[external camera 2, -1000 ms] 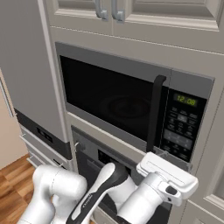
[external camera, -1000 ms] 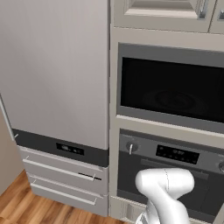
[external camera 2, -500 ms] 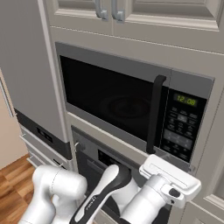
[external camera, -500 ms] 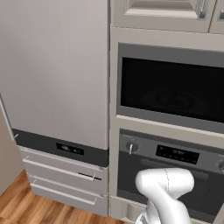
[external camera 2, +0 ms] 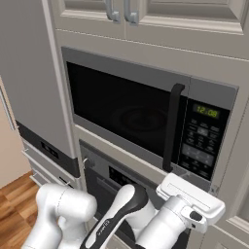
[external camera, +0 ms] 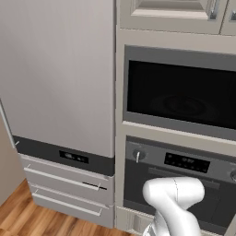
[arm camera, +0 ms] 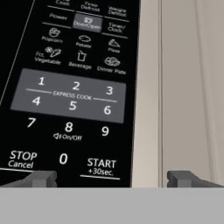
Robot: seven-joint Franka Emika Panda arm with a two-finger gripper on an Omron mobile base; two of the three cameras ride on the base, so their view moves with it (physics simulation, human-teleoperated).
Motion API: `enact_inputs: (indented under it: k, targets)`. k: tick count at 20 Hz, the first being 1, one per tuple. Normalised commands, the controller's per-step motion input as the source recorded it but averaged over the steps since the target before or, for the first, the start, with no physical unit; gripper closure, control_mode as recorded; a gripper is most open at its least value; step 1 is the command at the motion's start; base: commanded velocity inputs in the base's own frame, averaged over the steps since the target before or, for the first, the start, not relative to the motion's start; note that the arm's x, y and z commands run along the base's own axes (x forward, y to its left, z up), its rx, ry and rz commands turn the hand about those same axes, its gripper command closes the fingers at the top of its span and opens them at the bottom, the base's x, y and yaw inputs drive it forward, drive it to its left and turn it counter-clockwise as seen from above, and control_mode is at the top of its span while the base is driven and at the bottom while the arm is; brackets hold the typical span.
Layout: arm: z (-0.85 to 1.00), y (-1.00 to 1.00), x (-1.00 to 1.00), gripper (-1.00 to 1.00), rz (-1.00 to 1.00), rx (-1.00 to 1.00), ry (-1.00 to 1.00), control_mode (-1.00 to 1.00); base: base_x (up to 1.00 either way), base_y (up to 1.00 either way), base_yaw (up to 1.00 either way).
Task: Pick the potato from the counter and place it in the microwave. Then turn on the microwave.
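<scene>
A white robot arm faces a wall of built-in kitchen units. The microwave (external camera 2: 146,116) sits at chest height, a dark grey box with a wide black glass door that is shut. A vertical black handle (external camera 2: 170,127) runs down the door's right edge, and a round plate shows dimly through the glass. To the handle's right is the keypad (external camera 2: 202,141), topped by a small green clock display.

The gripper (arm camera: 111,178) hangs close in front of that keypad, its jaws spread wide and holding nothing. In the hand view, the left fingertip (arm camera: 40,178) lies just below the STOP Cancel key, and the right fingertip (arm camera: 183,178) lies past the panel's edge, over the pale cabinet trim. The START key (arm camera: 100,166) sits between them, nearer the left tip. Whether anything touches the panel cannot be told.

Below the microwave is an oven (external camera: 184,182) with a knob and a digital display. To the left stands a tall grey fridge (external camera: 57,78) with drawers beneath, above a wooden floor (external camera: 27,216). Pale cupboards (external camera 2: 146,14) hang overhead.
</scene>
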Motion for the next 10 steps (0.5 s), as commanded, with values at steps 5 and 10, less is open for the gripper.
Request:
enact_inputs:
  k: [5,10]
  targets:
    - [0.0,0.0,0.0,-1.0,0.0,0.0,0.02,-1.0,0.0,0.0,0.0]
    - [-0.01,0.0,-0.01,-1.0,0.0,0.0,0.0,-1.0,0.0,0.0,0.0]
